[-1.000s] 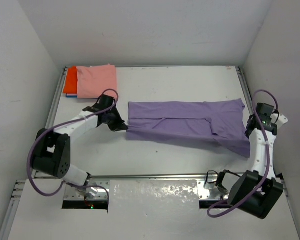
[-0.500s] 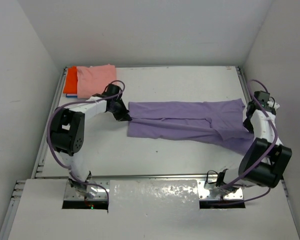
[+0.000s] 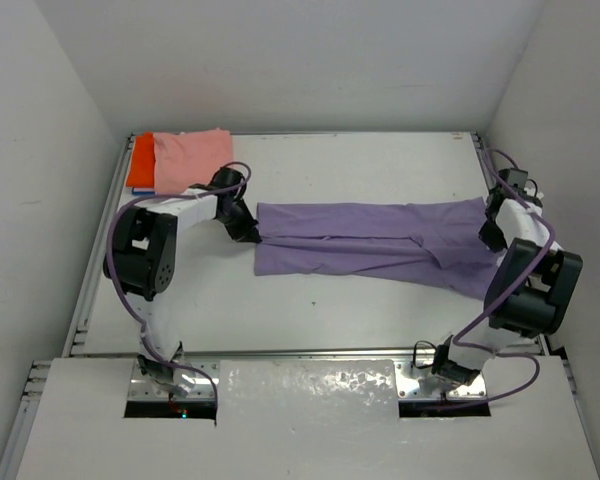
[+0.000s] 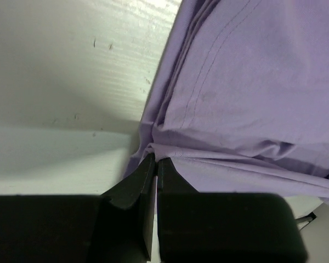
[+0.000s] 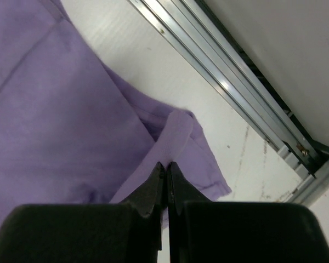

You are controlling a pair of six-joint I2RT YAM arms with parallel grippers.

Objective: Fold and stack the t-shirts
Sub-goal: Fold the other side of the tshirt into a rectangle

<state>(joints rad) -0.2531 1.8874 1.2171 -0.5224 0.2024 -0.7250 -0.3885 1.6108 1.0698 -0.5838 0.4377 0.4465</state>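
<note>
A purple t-shirt (image 3: 370, 245) lies stretched across the middle of the table, partly folded lengthwise. My left gripper (image 3: 248, 233) is shut on its left edge; in the left wrist view the gripper (image 4: 156, 160) pinches a fold of the purple cloth (image 4: 247, 87). My right gripper (image 3: 492, 236) is shut on the shirt's right end; in the right wrist view the gripper (image 5: 165, 164) pinches a hem of the shirt (image 5: 60, 109). A folded pink t-shirt (image 3: 193, 160) lies on an orange one (image 3: 140, 160) at the back left.
A metal rail (image 5: 236, 93) runs along the table's right edge, close to my right gripper. The enclosure's white walls (image 3: 60, 120) stand on the left, back and right.
Both grippers have carried the shirt's ends a little toward the back. Both grippers have also come down closer to the table.
</note>
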